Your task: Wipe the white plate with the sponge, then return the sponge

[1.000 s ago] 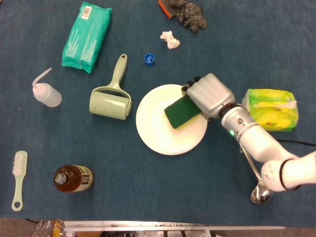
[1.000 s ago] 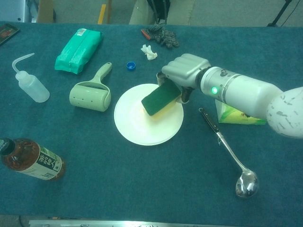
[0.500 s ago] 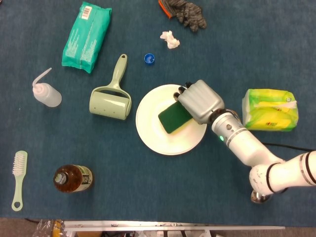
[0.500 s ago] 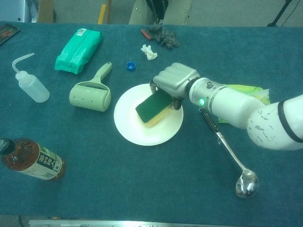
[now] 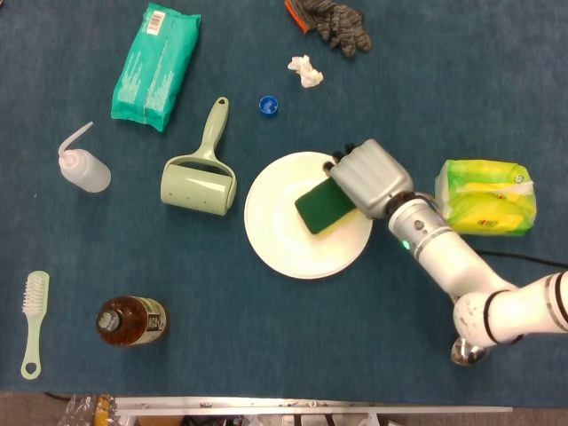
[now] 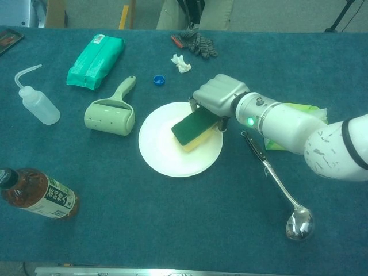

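The white plate lies in the middle of the blue table. A sponge, green on top and yellow underneath, presses onto the plate's right part. My right hand grips the sponge from its upper right end, fingers curled around it. The arm runs off to the lower right. My left hand appears in neither view.
A green lint roller lies left of the plate. A blue cap, a crumpled tissue and gloves lie behind it. A yellow-green packet and a spoon are on the right. A squeeze bottle, green wipes pack, tea bottle and brush are on the left.
My right hand slid the sponge left across the plate, then back to the right part. Nothing else on the table moved.
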